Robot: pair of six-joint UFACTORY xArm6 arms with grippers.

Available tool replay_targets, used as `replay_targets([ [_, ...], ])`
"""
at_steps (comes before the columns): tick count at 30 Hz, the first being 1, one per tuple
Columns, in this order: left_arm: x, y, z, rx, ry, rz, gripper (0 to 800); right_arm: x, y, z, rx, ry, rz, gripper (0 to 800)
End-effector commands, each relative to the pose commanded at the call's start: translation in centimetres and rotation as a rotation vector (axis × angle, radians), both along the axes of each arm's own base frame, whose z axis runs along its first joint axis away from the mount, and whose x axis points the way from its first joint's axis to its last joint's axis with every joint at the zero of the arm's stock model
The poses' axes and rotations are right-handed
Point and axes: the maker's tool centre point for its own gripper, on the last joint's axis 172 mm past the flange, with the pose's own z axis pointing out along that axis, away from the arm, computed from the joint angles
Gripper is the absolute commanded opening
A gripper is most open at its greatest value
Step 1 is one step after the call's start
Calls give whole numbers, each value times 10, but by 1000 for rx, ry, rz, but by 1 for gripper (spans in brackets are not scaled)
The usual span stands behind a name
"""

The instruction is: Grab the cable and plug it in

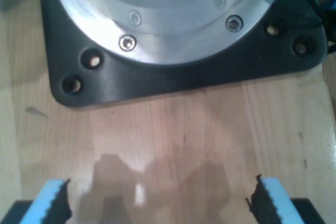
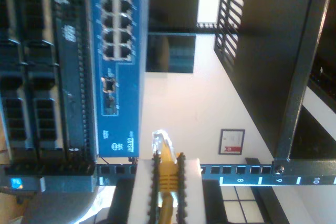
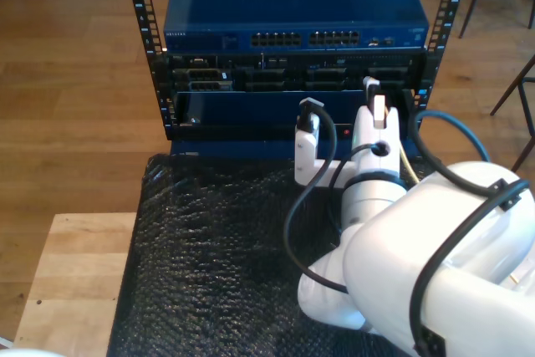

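- Cable (image 2: 167,174) already grabbed: second gripper (image 2: 167,182) clenched on it just behind the clear plug (image 2: 160,141), plug tip free and pointing past the fingers
- Plug sits near the blue switch (image 2: 118,51) but is not yet in any port
- First gripper (image 1: 157,200) spread wide, holding nothing, over the wooden table (image 1: 184,129) by a black base plate (image 1: 157,85)
- Left: align and insert

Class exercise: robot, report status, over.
My second gripper shut on the cable, plug short of the blue switch. My first gripper open over bare wood. Nothing between plug and ports.
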Motion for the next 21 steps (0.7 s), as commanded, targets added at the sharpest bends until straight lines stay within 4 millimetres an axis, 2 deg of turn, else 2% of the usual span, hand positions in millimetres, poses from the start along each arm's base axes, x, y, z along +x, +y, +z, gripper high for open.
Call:
replay_targets([
  [4, 0, 0, 0, 0, 0, 0, 800, 8, 4, -5, 1, -8, -6, 0],
  [9, 0, 0, 0, 0, -1, 1, 800, 9, 5, -7, 0, -5, -3, 0],
  [16, 0, 0, 0, 0, 0, 0, 800, 19, 16, 9, 3, -46, 37, 0],
  [21, 0, 0, 0, 0, -1, 1, 800, 34, 25, 5, 13, -60, 36, 0],
])
